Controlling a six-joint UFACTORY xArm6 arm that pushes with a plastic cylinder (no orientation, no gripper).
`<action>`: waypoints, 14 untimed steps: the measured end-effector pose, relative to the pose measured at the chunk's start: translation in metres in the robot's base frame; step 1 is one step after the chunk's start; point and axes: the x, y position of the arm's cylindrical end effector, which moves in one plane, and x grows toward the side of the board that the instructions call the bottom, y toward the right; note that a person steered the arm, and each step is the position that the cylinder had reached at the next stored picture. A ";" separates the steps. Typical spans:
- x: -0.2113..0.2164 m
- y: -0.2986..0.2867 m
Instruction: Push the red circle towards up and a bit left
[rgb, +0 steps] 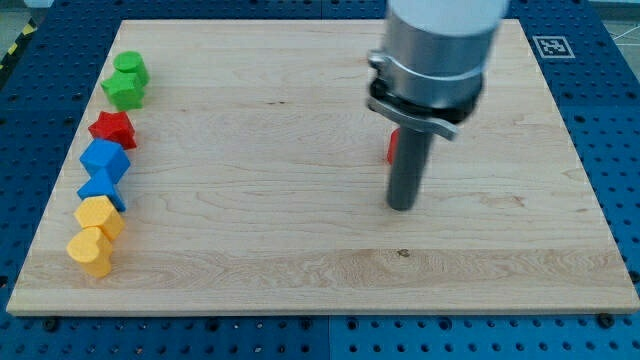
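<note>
The red circle (392, 147) is mostly hidden behind my rod, right of the board's middle; only a red sliver shows at the rod's left side. My tip (401, 206) rests on the wooden board (300, 250), just below the red circle and close to it. I cannot tell whether they touch.
A column of blocks runs along the board's left edge: a green circle (131, 69), a green star (123, 91), a red star (113, 129), a blue cube (105, 159), a blue triangle (101, 189), a yellow hexagon (99, 214), a yellow heart (90, 252).
</note>
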 end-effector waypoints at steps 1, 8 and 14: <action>0.000 0.051; -0.187 -0.035; -0.254 -0.084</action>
